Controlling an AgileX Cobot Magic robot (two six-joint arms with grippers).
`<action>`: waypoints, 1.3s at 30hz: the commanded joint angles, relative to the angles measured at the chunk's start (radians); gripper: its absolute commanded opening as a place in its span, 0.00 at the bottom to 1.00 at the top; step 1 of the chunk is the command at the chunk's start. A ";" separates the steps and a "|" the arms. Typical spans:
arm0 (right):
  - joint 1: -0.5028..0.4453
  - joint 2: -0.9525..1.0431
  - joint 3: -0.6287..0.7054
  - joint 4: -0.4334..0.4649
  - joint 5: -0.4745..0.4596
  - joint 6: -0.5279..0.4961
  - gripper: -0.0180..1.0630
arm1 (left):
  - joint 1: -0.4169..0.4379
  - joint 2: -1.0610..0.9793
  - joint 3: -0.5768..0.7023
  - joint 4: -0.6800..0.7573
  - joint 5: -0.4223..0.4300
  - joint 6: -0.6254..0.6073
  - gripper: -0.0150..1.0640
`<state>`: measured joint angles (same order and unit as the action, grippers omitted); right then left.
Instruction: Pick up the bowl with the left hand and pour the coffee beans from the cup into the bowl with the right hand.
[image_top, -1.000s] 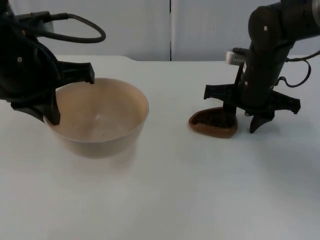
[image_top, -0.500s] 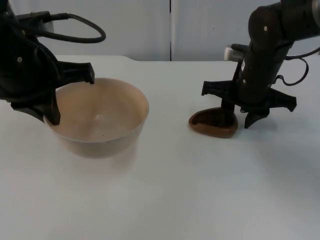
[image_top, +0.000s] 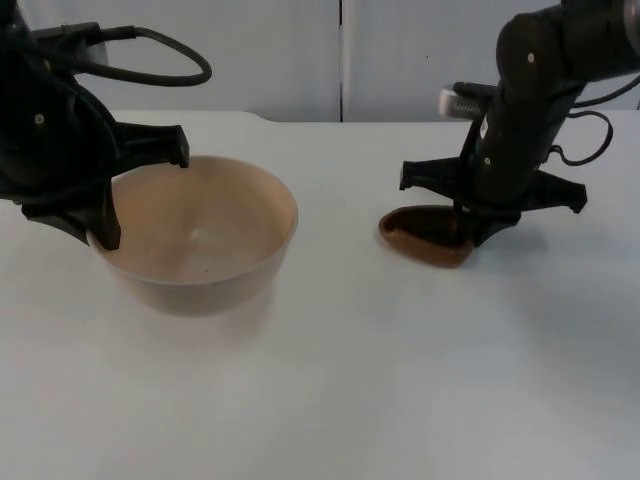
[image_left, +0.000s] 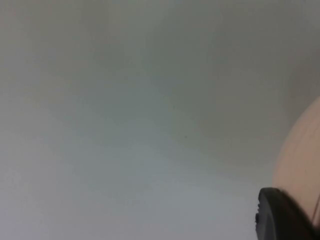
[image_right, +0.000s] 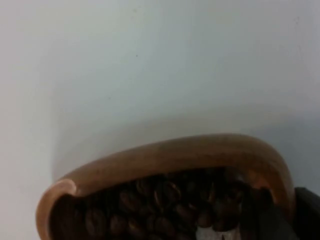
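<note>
A wide beige bowl (image_top: 212, 285) sits at the left of the table. My left gripper (image_top: 103, 232) is shut on its left rim. The left wrist view shows the bowl's outer wall (image_left: 303, 160) beside a black fingertip (image_left: 280, 218). A small brown wooden cup (image_top: 425, 241) lies at the right. My right gripper (image_top: 474, 230) reaches down from above and is shut on the cup's right rim. In the right wrist view the cup (image_right: 175, 152) holds dark coffee beans (image_right: 150, 210), with one finger inside the rim and one outside.
The white table top (image_top: 330, 380) stretches between the bowl and the cup and toward the front edge. The grey partition wall (image_top: 340, 60) stands behind both arms.
The right gripper's fingers have drawn together onto the cup's right rim, and its arm has shifted slightly left. The cup has turned a little. The left arm and bowl are unmoved.
</note>
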<state>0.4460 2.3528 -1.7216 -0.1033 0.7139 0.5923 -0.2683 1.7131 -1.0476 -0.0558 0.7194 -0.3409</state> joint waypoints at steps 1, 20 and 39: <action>0.005 -0.001 -0.008 -0.007 0.000 -0.023 0.02 | -0.001 -0.007 -0.005 -0.012 -0.007 -0.009 0.01; 0.005 -0.192 -0.019 -0.153 0.257 -0.285 0.02 | -0.001 -0.007 -0.005 -0.012 -0.005 -0.009 0.01; 0.005 -0.441 -0.019 -0.121 0.478 -0.469 0.02 | -0.001 -0.007 -0.005 -0.012 -0.004 -0.009 0.01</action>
<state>0.4460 1.9332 -1.7336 -0.2275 1.1685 0.1398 -0.2683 1.7131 -1.0476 -0.0558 0.7194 -0.3409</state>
